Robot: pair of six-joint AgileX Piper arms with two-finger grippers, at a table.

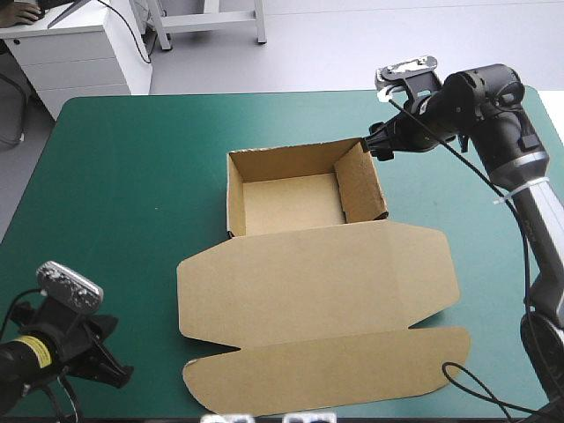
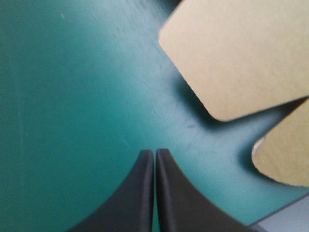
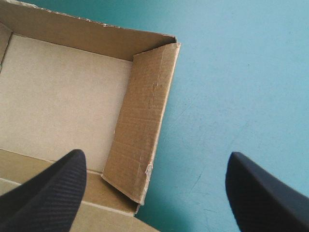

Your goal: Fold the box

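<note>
the box (image 1: 322,278) sat around the middle of the counter (image 1: 132,176), on its teal-green cover, as an open tray (image 1: 291,203) with walls raised on all four sides. the tray lay toward the far edge. its lid (image 1: 317,282) was flat on the cover and spread toward the near edge, and the long tuck flap (image 1: 326,374) at the end of it almost reached that edge.

my right hand (image 1: 377,143) hung by the tray's far right corner, toward the counter's far right corner, with its black fingers spread wide and nothing held. in its wrist view the right hand (image 3: 154,153) straddled the right wall (image 3: 140,121). one finger (image 3: 48,188) was over the tray's inside and the other (image 3: 260,193) over bare cover on the side of the counter's right edge. i could not tell whether either finger touched the board.

my left hand (image 1: 123,377) was low near the counter's near left corner, apart from the box. its left hand (image 2: 154,152) fingers were pressed together into one point, with only teal-green cover under them. ahead of it and off to one side were a rounded corner of the lid (image 2: 241,53) and the rounded end of the tuck flap (image 2: 285,154), both flat and neither touched.
</note>
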